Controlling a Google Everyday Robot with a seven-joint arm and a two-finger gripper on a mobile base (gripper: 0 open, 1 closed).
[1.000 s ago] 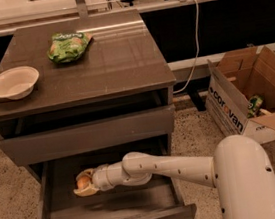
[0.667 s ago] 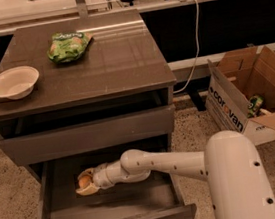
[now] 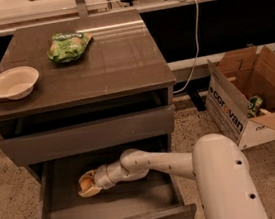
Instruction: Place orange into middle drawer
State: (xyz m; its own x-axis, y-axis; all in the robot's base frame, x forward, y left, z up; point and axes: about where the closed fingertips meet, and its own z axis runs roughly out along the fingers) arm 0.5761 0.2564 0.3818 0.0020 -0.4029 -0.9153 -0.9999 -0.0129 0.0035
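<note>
The orange [image 3: 86, 183] sits between the cream fingers of my gripper [image 3: 88, 185], which is shut on it. The gripper is low inside the open middle drawer [image 3: 121, 205], over the left part of its grey floor, close to the floor. I cannot tell whether the orange touches the floor. My white arm [image 3: 155, 163] reaches in from the right over the drawer's right side. The drawer is pulled well out under the cabinet.
A closed grey drawer with a taller front [image 3: 88, 135] sits just above the arm. On the cabinet top lie a white bowl [image 3: 13, 83] and a green snack bag [image 3: 69, 45]. An open cardboard box [image 3: 257, 96] stands on the floor at the right.
The gripper with the orange has stayed at the left of the drawer, dipping slightly. The arm's white body has shifted a little to the left.
</note>
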